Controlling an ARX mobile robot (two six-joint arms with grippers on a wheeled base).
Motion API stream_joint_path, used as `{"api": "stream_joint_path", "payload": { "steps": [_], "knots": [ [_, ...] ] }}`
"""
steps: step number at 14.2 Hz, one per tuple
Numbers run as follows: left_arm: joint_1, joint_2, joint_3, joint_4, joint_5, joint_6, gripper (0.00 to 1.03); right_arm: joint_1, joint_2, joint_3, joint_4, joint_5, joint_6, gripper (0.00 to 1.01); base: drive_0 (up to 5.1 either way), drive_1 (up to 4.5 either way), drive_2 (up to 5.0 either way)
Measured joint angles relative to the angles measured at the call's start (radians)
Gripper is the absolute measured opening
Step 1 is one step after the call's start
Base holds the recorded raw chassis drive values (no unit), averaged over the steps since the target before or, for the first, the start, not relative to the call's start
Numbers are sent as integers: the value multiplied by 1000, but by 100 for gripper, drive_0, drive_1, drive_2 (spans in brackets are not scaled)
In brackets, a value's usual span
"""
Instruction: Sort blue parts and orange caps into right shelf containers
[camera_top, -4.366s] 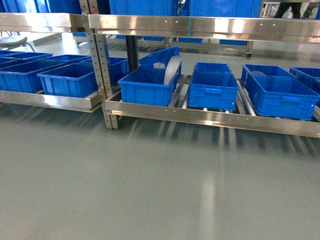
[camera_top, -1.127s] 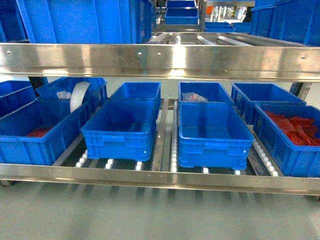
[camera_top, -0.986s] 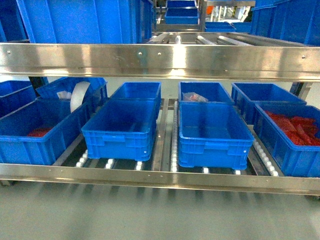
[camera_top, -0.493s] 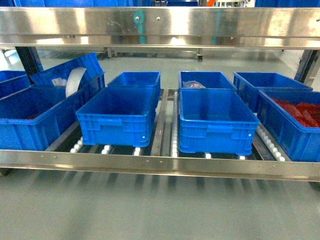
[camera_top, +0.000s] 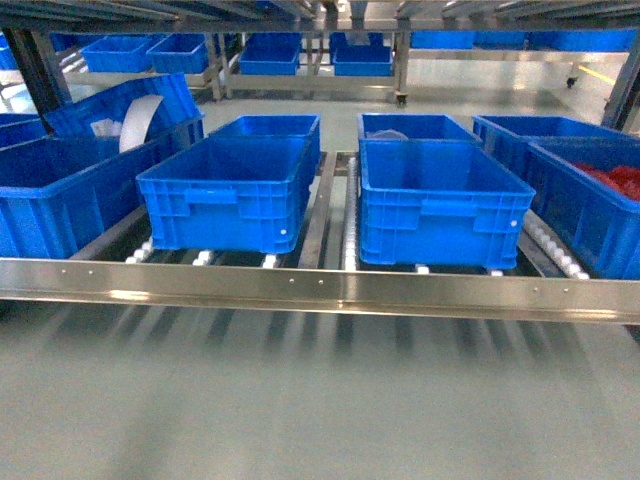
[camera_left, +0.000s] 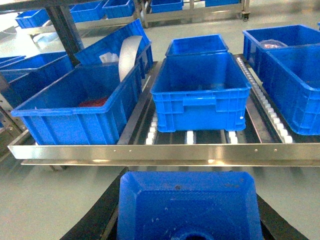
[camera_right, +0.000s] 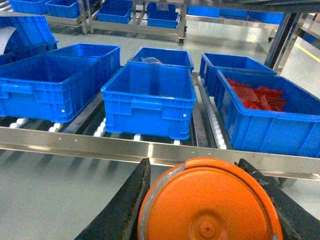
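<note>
While I face the shelf (camera_top: 320, 290) from the head camera, two blue bins sit side by side on its rollers, one left (camera_top: 228, 190), one right (camera_top: 440, 200), neither arm showing there; my left gripper (camera_left: 189, 210) is clamped on a blue part (camera_left: 187, 202), seen close in the left wrist view, short of the front rail (camera_left: 165, 152); my right gripper (camera_right: 210, 205) grips an orange cap (camera_right: 210, 202) likewise; a bin (camera_right: 272, 117) of red pieces stands at far right.
</note>
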Motion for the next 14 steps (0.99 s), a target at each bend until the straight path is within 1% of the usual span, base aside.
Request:
{"api": "stream_joint_path", "payload": {
  "steps": [14],
  "knots": [
    [0, 0, -1, -3, 0, 0, 44, 0, 0, 0, -1, 0, 0, 43, 0, 0, 0]
  ]
}}
